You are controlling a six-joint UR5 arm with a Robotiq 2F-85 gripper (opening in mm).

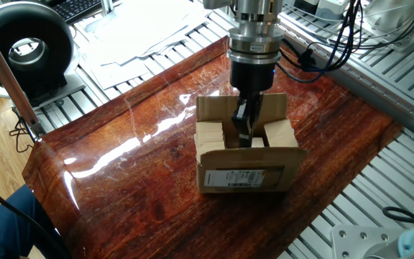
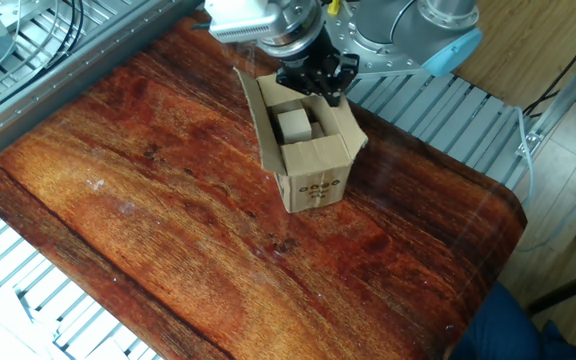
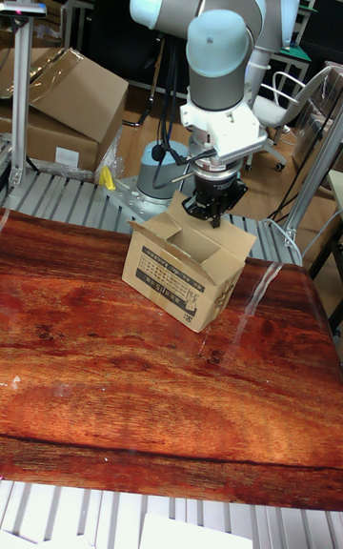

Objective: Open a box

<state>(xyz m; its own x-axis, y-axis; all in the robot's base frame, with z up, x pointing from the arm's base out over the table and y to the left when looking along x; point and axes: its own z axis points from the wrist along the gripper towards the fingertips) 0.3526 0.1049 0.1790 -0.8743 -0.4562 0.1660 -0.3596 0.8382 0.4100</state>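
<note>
Box [image 1: 246, 169] sits on glossy wooden table [image 1: 135, 180].

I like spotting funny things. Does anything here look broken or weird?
Nothing looks broken. The small brown cardboard box sits flat on the shiny wooden table, flaps open, pale wooden blocks inside, with the robot's hand at the opening.

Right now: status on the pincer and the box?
Pincer just above the box's opening, open or shut unclear. Top flaps standing open, pale blocks visible inside. Nothing else on the table near it.
</note>
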